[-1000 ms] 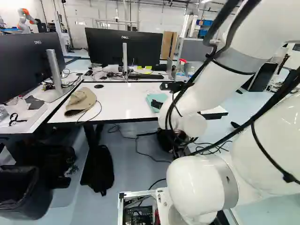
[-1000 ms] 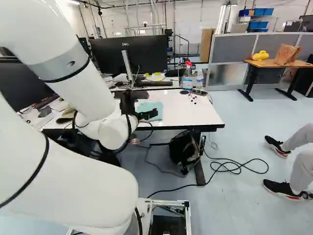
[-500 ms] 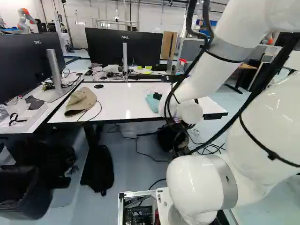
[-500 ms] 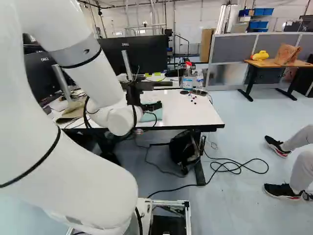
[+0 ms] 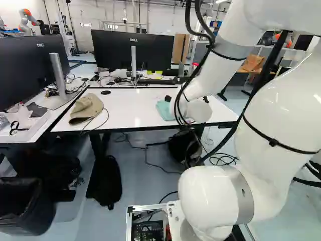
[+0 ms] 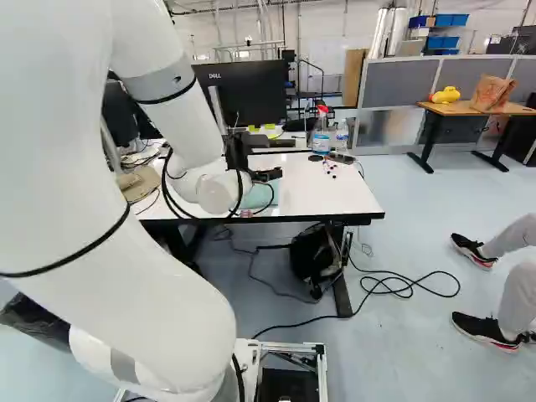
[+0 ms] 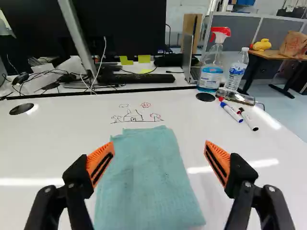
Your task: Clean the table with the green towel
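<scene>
at twelve o'clock from the wide-spread gripper, a drawing lies beyond the green towel; a spray bottle stands at one.

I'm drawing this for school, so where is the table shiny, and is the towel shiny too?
In the wrist view, glare streaks the white table on both sides of the towel, with a small gleam beside the round black disc; in that same view, the towel looks dull.

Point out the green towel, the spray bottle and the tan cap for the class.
Green towel [image 7: 144, 187]: wrist view, middle of the cloth.
Spray bottle [image 7: 210, 79]: wrist view, the label.
Tan cap [image 5: 90, 104]: left base view, the crown.
</scene>
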`<state>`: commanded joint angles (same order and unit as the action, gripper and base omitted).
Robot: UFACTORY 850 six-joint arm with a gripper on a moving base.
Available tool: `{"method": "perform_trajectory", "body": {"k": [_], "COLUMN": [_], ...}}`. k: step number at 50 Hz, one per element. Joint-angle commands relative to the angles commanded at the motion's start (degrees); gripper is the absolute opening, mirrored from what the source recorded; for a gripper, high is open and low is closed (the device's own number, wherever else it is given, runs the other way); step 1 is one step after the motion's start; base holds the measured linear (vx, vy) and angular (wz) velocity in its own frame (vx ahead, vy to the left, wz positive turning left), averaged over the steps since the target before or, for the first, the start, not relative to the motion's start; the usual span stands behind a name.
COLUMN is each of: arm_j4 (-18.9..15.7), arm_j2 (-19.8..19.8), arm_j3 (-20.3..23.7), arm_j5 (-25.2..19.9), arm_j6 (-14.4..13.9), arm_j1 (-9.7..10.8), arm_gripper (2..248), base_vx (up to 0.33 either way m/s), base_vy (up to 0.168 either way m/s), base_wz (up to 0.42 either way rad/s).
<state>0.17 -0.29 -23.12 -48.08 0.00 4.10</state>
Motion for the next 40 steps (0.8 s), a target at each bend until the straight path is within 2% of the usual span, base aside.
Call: {"method": "perform_trajectory", "body": {"k": [40], "arm_j4": [4.8], "arm_j2": [-7.1], "arm_j3": [-7.5], "arm_j5": [17.4], "arm_j6": [0.0], "arm_j1": [-0.3], "arm_gripper": [247], "base_vx": [0.0], "base_vy": [0.0], "base_wz": [0.0]}}
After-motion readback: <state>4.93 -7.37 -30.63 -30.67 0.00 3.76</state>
